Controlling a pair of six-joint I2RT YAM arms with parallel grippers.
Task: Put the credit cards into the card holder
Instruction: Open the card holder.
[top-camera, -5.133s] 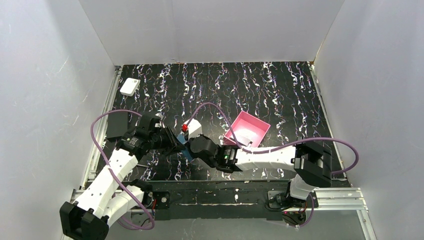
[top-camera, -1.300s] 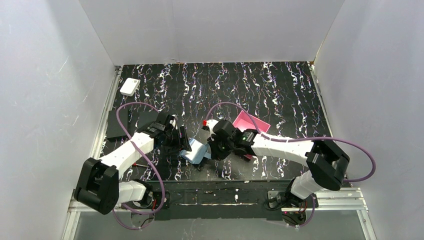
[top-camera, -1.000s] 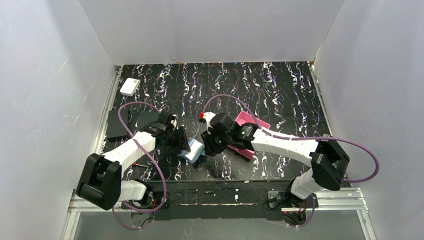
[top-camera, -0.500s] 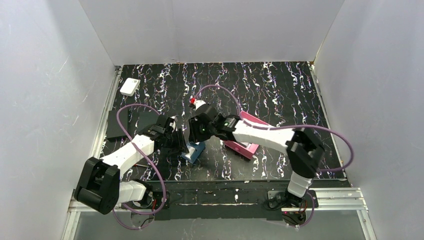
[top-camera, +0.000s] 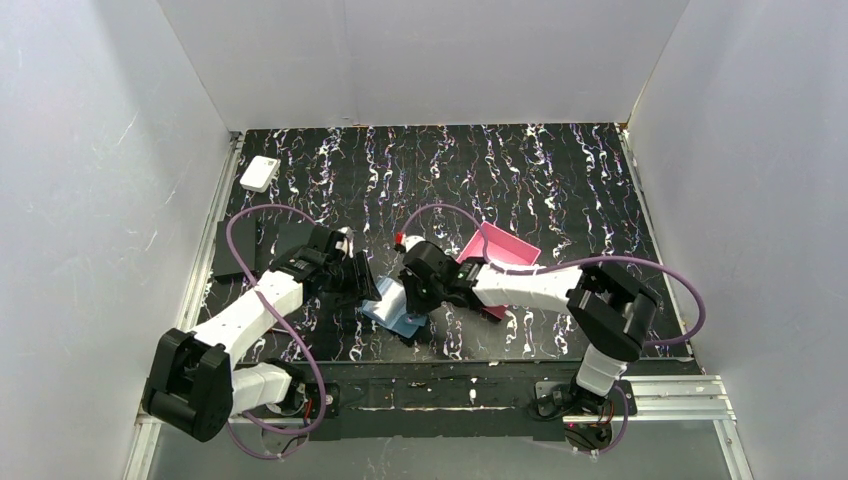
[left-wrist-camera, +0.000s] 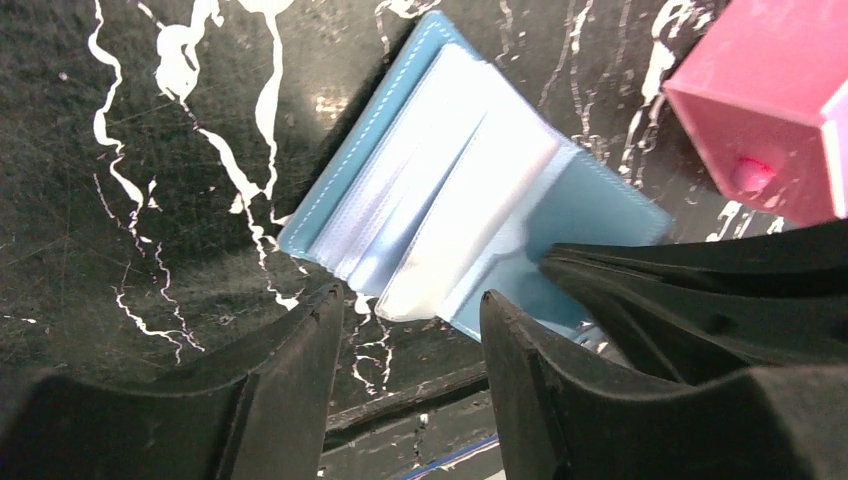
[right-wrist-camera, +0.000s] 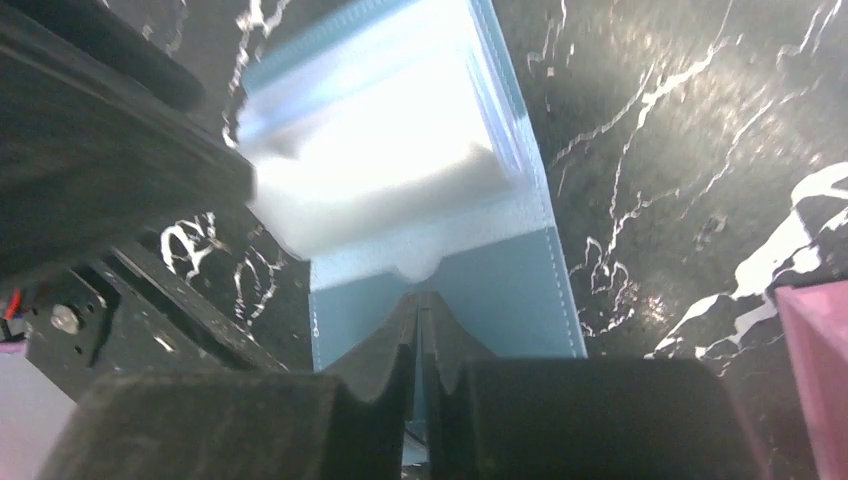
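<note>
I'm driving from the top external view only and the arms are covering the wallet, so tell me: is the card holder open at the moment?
Observer: Yes. In the left wrist view the card holder lies open on the table, with its pale plastic sleeves fanned out face up.
Operator: Is the left tool holding a card?
Observer: No. The left tool is open and empty, and its fingertips flank a corner of the sleeves.
Operator: And the right tool?
Observer: The right tool is shut, with its tips over the holder's blue flap. I cannot tell whether they touch it.
</note>
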